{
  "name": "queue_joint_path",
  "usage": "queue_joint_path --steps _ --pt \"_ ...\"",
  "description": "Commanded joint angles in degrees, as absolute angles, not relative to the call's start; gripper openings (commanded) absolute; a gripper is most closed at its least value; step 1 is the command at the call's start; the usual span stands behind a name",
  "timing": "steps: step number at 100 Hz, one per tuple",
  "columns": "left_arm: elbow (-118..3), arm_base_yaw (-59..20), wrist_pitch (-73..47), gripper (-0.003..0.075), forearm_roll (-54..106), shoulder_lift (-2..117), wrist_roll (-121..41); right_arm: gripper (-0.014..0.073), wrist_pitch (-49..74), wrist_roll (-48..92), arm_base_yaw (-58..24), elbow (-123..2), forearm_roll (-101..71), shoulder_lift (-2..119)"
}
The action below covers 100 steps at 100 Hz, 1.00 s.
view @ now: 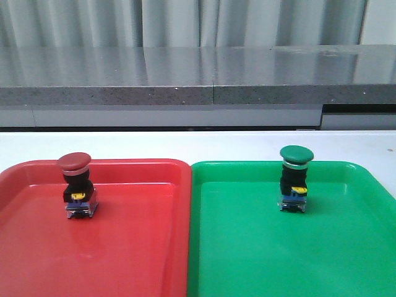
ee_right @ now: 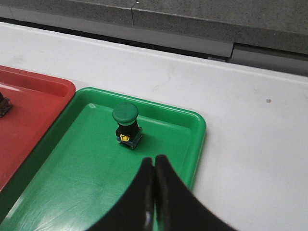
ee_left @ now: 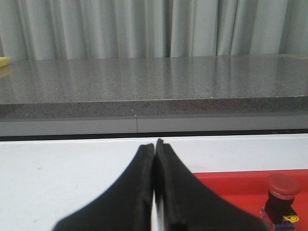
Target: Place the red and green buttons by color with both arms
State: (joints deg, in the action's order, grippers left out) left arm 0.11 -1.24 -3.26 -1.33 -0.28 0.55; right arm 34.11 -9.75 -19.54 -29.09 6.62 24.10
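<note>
The red button [view: 77, 184] stands upright in the red tray [view: 124, 247], toward its far left part. The green button [view: 294, 176] stands upright in the green tray [view: 260, 247], toward its far side. Neither arm shows in the front view. In the left wrist view my left gripper [ee_left: 155, 144] is shut and empty, above the white table beside the red tray, with the red button [ee_left: 282, 197] off to one side. In the right wrist view my right gripper [ee_right: 154, 160] is shut and empty, above the green tray [ee_right: 72, 178], short of the green button [ee_right: 127, 123].
The two trays lie side by side on a white table [view: 198, 145]. Behind the table runs a grey stone counter [view: 198, 80] with a pale curtain [view: 185, 21] at the back. A corner of the red tray [ee_right: 29, 110] shows in the right wrist view.
</note>
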Motion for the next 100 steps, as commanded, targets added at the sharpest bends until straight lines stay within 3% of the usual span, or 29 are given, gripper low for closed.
queue_joint_path --steps 1,22,72,100 --pt "2.5 -1.3 1.6 -0.0019 -1.2 -2.0 1.2 -0.0069 29.1 -9.6 -19.3 -29.9 8.3 24.3" --pt "2.5 -1.3 1.6 -0.002 -1.2 -2.0 1.2 -0.0069 23.5 -9.5 -18.4 -25.8 8.5 20.3" --pt "2.5 -1.3 1.6 -0.0019 -1.2 -2.0 1.2 -0.0069 10.8 -7.9 0.4 -8.9 1.5 2.1" --pt "2.5 -1.3 1.6 -0.0019 -1.2 -2.0 1.2 -0.0069 4.2 -7.9 3.4 -2.4 1.6 -1.8"
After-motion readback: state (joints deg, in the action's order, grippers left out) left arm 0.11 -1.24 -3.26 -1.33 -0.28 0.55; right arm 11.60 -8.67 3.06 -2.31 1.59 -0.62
